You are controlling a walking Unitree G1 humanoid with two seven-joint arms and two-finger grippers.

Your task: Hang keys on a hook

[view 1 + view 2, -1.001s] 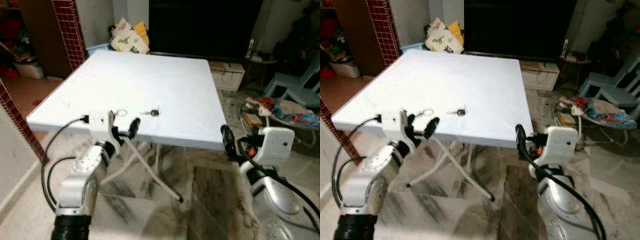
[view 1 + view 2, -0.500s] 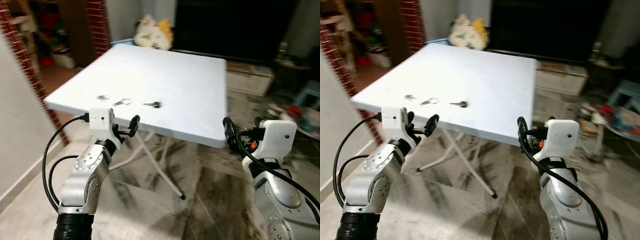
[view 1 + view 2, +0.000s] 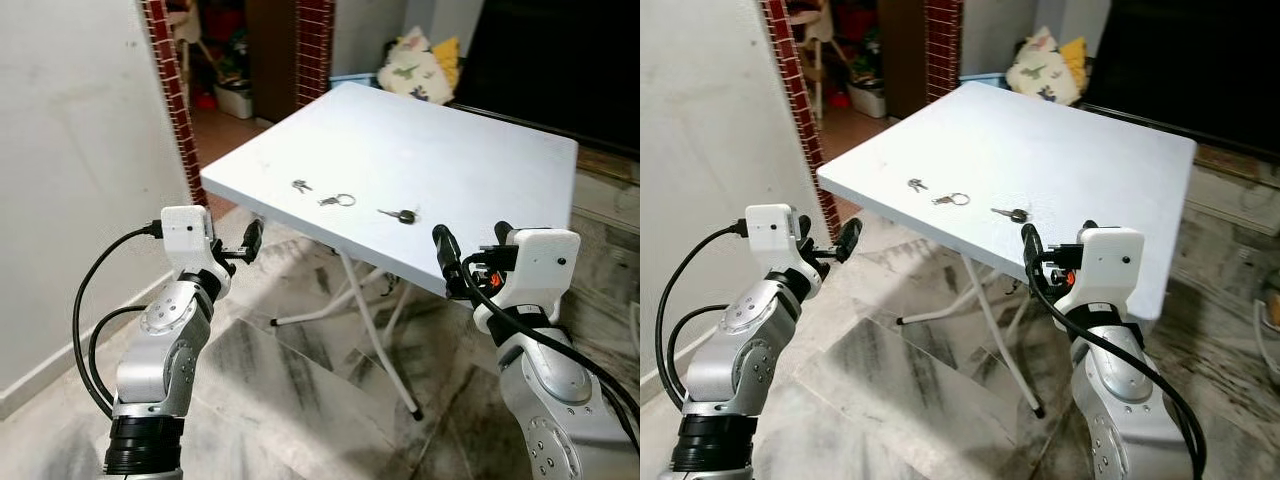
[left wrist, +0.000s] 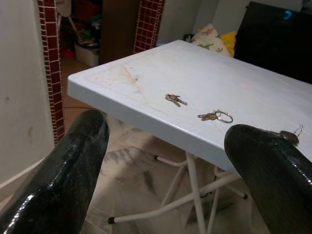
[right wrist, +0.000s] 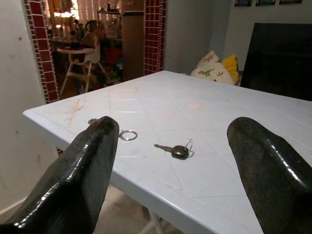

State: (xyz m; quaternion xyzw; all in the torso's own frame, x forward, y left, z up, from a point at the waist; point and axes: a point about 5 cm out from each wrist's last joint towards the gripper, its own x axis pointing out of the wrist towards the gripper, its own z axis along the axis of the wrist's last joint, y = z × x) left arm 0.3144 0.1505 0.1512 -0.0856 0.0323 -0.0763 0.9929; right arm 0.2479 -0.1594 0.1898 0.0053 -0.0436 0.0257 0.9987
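Three sets of keys lie on the white folding table point(image 3: 470, 160) near its front edge. They are a small pair point(image 3: 300, 185), a key on a ring point(image 3: 336, 200) and a black-headed key point(image 3: 400, 215). My left gripper point(image 4: 168, 134) is open and empty, held left of the table corner and above its top. My right gripper point(image 5: 170, 126) is also open and empty, just before the table's front edge, with the black-headed key point(image 5: 176, 150) straight ahead between its fingers point(image 5: 92, 161).
A pale wall point(image 3: 70, 150) stands close on my left, with red tiled pillars point(image 3: 168, 90) framing a doorway beyond. Patterned cushions point(image 3: 415, 68) and a dark screen point(image 3: 560, 60) sit behind the table. The table's white legs point(image 3: 375, 330) cross over the marble floor.
The camera has swung, so the table now sits further right and the left wall has come into view. The keys lie as before. Both grippers stay open.
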